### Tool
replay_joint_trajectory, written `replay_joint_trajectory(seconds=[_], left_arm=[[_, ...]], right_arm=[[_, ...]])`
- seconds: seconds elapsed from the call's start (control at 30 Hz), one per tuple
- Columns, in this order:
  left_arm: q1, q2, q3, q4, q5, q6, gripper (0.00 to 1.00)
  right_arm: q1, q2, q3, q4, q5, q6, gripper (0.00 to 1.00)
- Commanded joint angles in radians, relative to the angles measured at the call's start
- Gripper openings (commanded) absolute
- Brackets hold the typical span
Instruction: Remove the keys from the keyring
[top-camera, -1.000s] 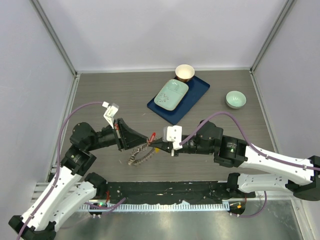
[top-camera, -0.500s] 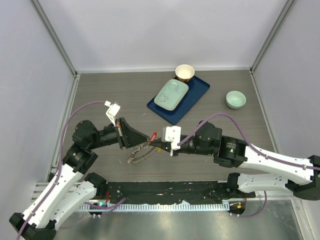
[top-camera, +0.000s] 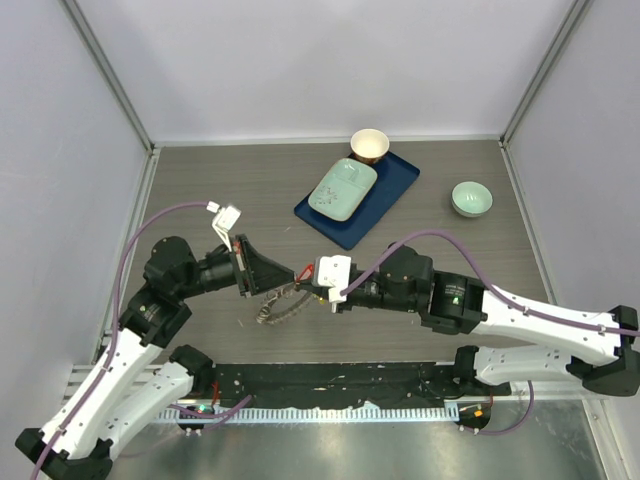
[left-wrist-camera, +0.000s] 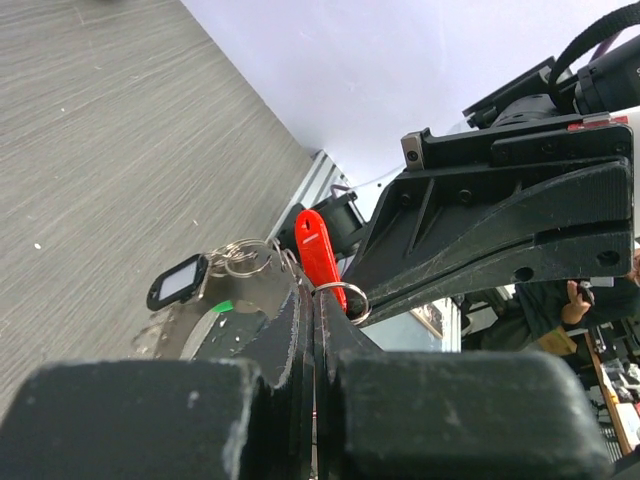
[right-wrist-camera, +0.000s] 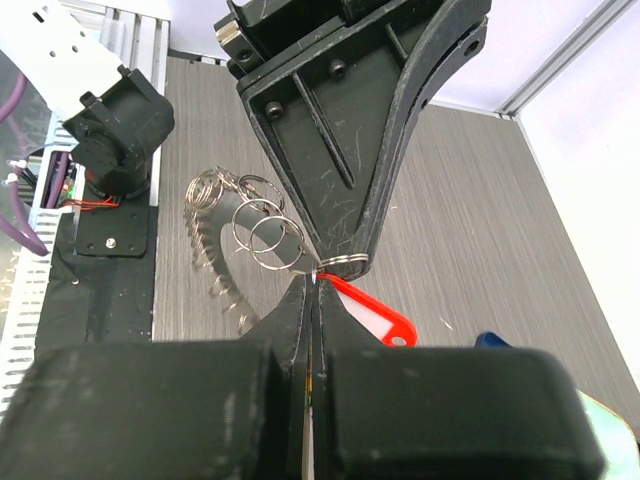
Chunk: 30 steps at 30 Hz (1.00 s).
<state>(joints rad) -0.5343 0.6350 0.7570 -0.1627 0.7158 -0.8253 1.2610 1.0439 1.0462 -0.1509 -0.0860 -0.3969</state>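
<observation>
The keyring (top-camera: 279, 308), a grey toothed ring, hangs between my two grippers over the table's near middle. It also shows in the left wrist view (left-wrist-camera: 168, 338) and the right wrist view (right-wrist-camera: 212, 268). The red key (top-camera: 303, 270) sticks up where the gripper tips meet. My left gripper (top-camera: 287, 281) is shut on the small split ring (left-wrist-camera: 346, 300) that carries the red key (left-wrist-camera: 320, 252). My right gripper (top-camera: 307, 285) faces it tip to tip, shut on the near end of the red key (right-wrist-camera: 372, 316). A green piece (left-wrist-camera: 221, 307) peeks behind the left fingers. The orange key is hidden.
A black tag (left-wrist-camera: 177, 282) and several loose split rings (right-wrist-camera: 263, 230) hang on the keyring. A blue tray (top-camera: 396, 180) with a pale green dish (top-camera: 342, 188) lies at the back middle. A beige cup (top-camera: 369, 145) stands behind it, and a pale green bowl (top-camera: 471, 198) at the right.
My right gripper has moved left, staying shut by the left gripper's tip at the red key. The left arm shifted slightly; the keyring hangs in much the same place.
</observation>
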Motion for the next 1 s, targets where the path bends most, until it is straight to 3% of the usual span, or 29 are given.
replay_joint_trajectory(seconds=[0.0, 0.33, 0.5, 0.97], left_arm=[[-0.004, -0.003, 0.076, 0.029, -0.001, 0.002, 0.00], [-0.004, -0.032, 0.058, 0.012, 0.051, 0.104, 0.00], [-0.004, -0.031, 0.021, 0.145, 0.148, 0.057, 0.00], [-0.004, -0.012, -0.025, 0.229, 0.208, 0.075, 0.00]], right_arm=[[0.012, 0.025, 0.040, -0.039, 0.049, -0.029, 0.01], [0.020, 0.005, 0.032, 0.004, 0.083, -0.022, 0.01], [0.020, 0.008, 0.043, -0.009, 0.121, -0.016, 0.01], [0.020, -0.036, 0.037, -0.015, 0.112, -0.014, 0.01]])
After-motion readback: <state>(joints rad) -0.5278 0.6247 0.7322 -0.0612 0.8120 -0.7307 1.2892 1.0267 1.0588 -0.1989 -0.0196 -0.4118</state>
